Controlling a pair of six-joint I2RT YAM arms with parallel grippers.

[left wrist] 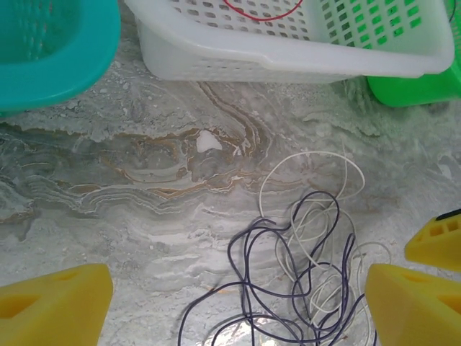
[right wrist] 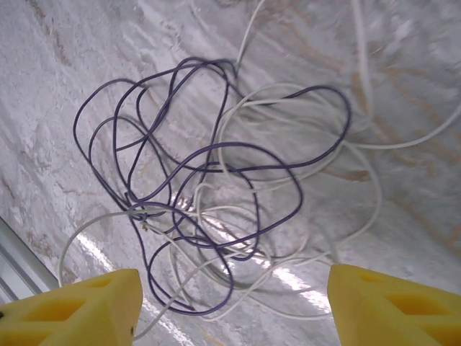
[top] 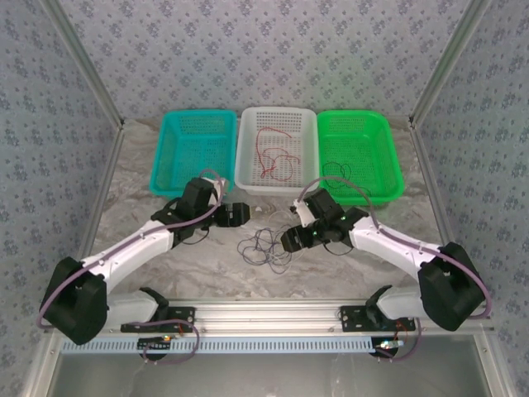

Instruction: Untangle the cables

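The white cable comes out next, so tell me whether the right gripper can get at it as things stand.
Probably yes. The right gripper hangs open above the white cable with nothing in between, but loops of the purple cable cross it, so a grab may catch both.

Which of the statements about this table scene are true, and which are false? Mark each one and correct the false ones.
1. The red cable lies in the white basket. True.
2. The green basket stands in the middle of the row. False: it stands at the right end, and the white basket is in the middle.
3. The purple cable and the white cable lie tangled on the table. True.
4. The left pincer is shut on a cable. False: it is open and holds nothing.
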